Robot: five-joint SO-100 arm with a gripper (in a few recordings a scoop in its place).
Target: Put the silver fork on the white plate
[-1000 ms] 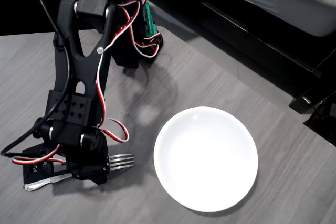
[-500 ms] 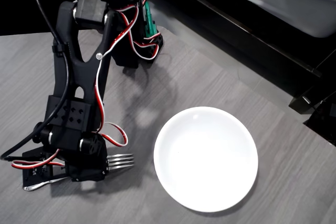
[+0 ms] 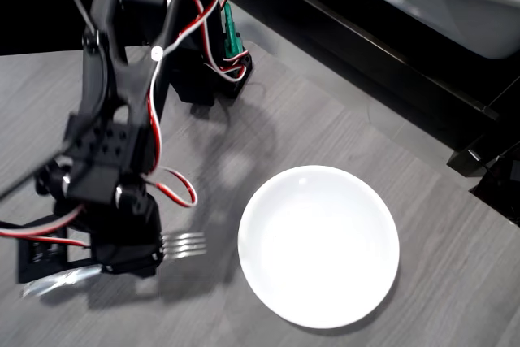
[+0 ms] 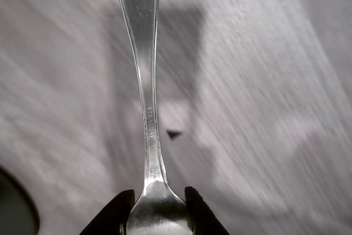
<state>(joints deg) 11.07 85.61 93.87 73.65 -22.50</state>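
1. Overhead view shows us the gripper point(image 3: 130, 258) near the surface's front left corner, with the fork point(image 3: 183, 245) clamped in it: tines stick out to the right, the handle end pokes out to the left.
2. Wrist view gives us the closer look: the two black fingers point(image 4: 118, 213) are pinching the fork point(image 4: 147, 114) at its neck, one on each side, with the handle running straight away from the camera over the grey surface point(image 4: 264, 81).
3. We judge the fork to be lifted or close to it, since it casts a shadow on the wood beneath, though we cannot tell how high it sits.
4. We see the fork's long axis running left to right in the overhead view, tines aimed at the plate point(image 3: 318, 246), which lies to the right of the fingers, near but apart from the tine tips.
5. We reckon the coming move is a sideways carry to the right along that axis until the fork hangs over the plate's middle, then a release.
6. We count one fork, one plate and one arm.
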